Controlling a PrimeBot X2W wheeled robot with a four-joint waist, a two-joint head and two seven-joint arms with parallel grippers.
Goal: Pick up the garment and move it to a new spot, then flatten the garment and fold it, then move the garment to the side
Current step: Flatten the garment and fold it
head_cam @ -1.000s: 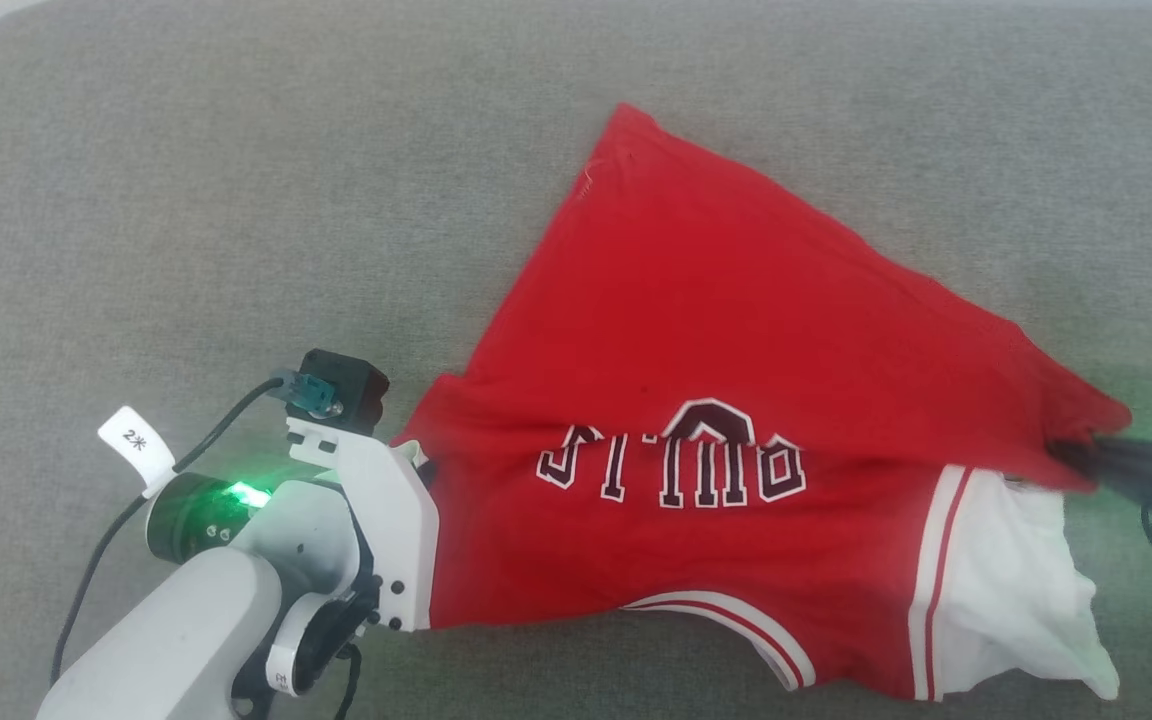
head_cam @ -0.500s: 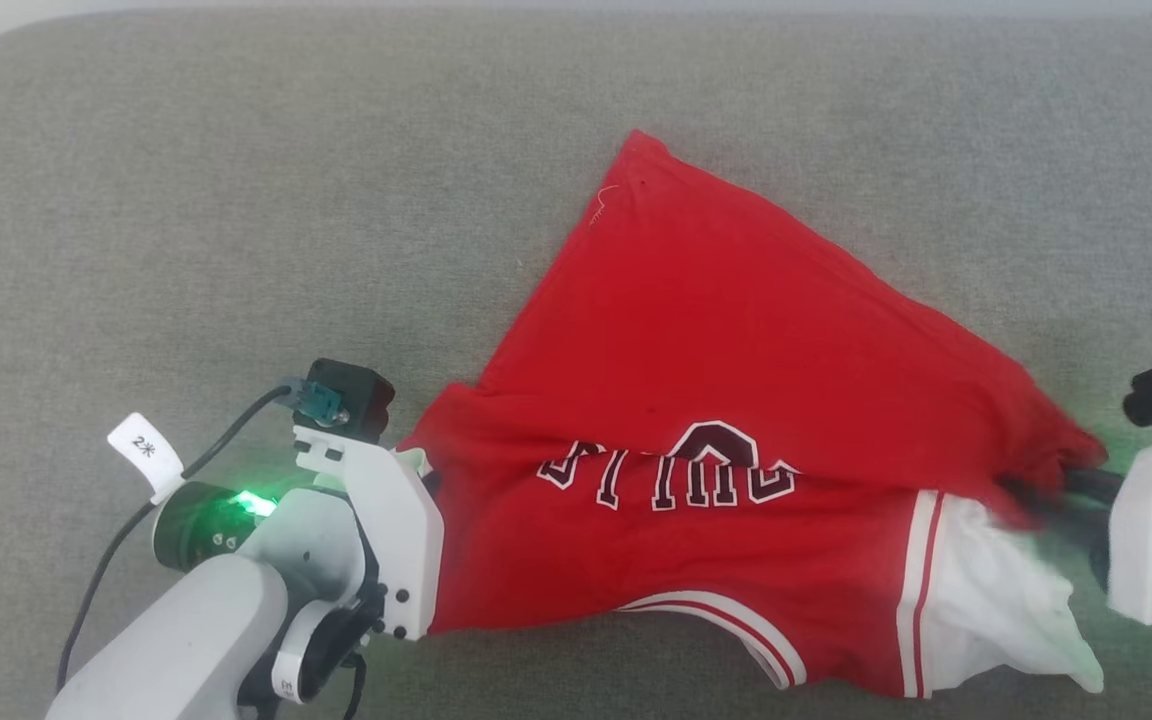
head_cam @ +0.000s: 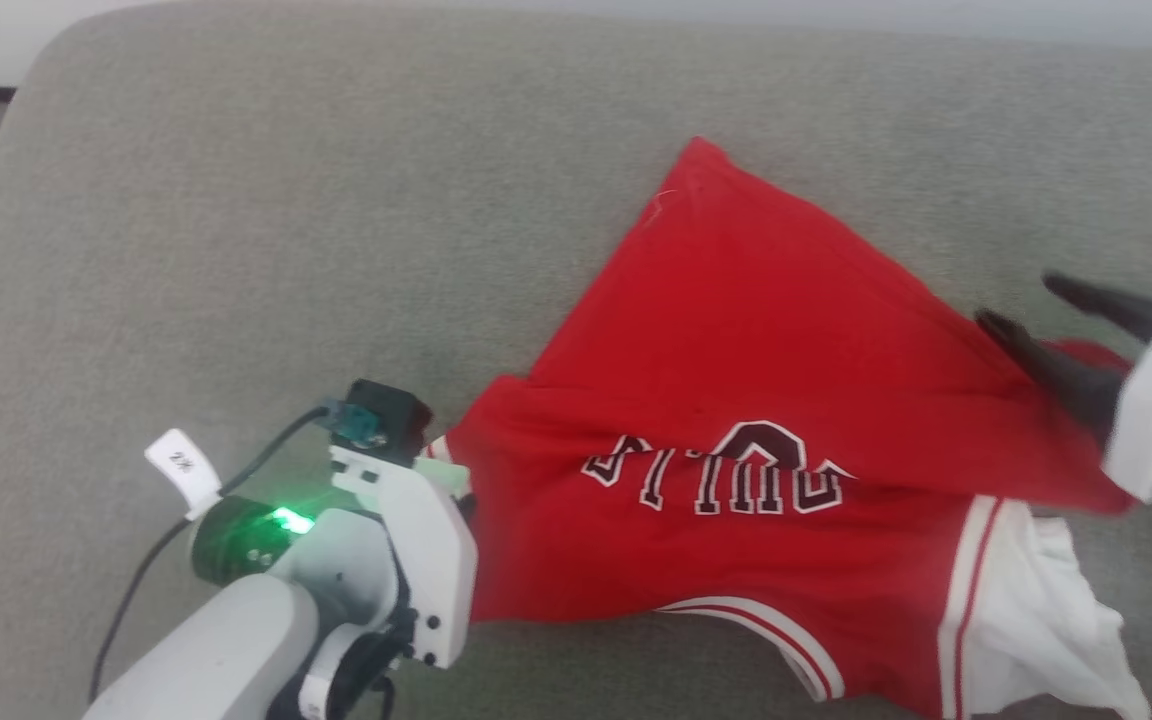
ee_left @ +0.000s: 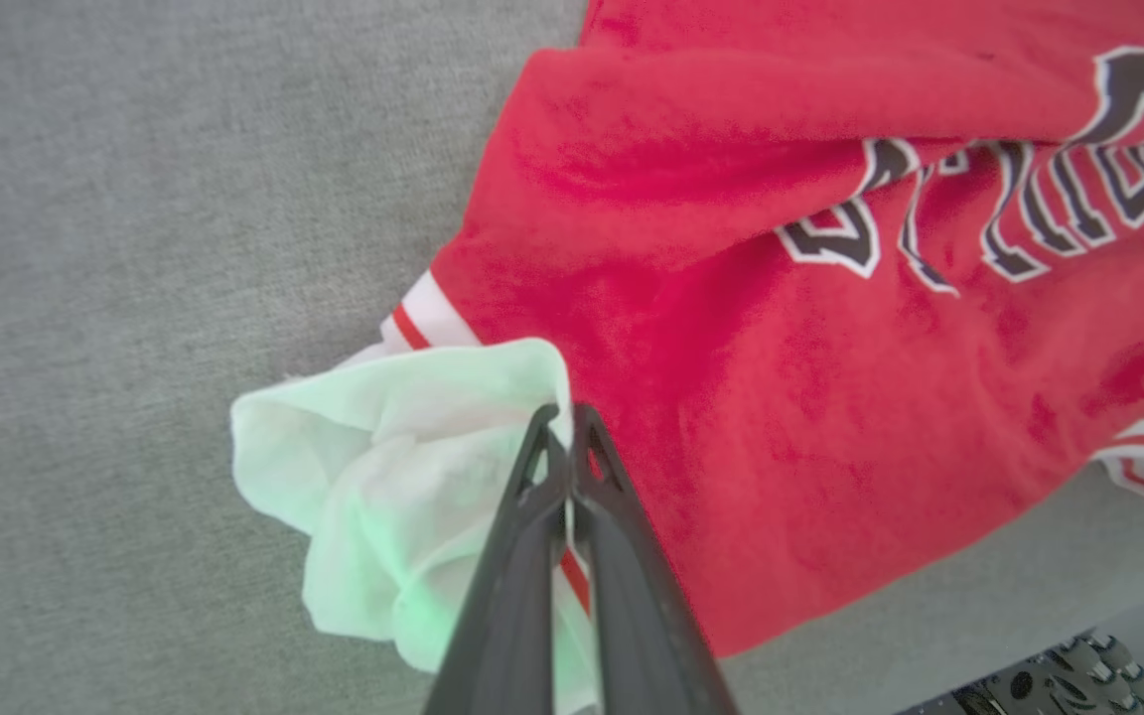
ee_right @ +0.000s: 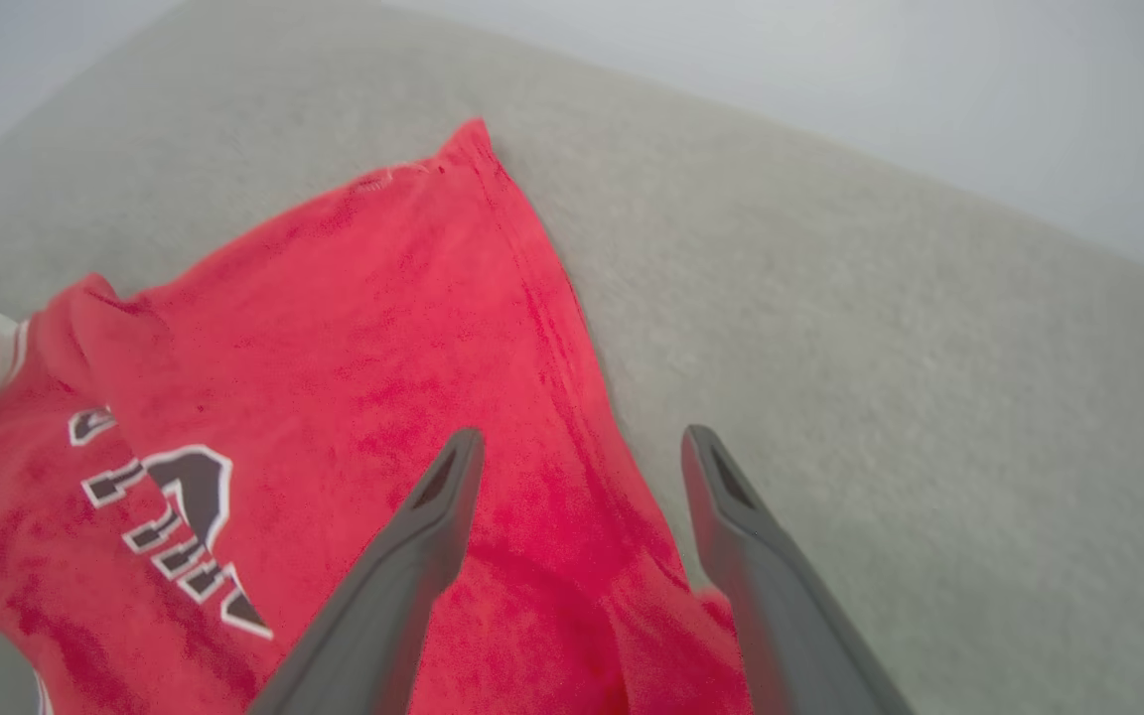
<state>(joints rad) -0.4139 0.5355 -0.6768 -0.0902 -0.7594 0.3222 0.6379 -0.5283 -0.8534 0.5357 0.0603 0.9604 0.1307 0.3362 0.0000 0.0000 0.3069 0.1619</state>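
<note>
Our left claw (ee_left: 564,415) clenches the shirt's (head_cam: 736,330) white sleeve (ee_left: 383,447); our right claw (ee_right: 582,447) hangs spread, gripping nothing, above its red edge.

The red-and-white jersey garment (head_cam: 736,330) is soft, matt knitted cloth, while the grey tabletop (head_cam: 286,250) wears rougher, coarse-woven matt fabric.

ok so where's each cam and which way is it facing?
Head view: on the head, looking forward and down at the red jersey on the grey fabric surface; left forearm lower left, open right gripper at right.
Left wrist view: on the left wrist, looking along the shut left gripper, pinching the jersey's white sleeve.
Right wrist view: on the right wrist, looking along its spread fingers over the jersey toward the surface's far edge.
Shared: all three show the dark chest lettering.
</note>
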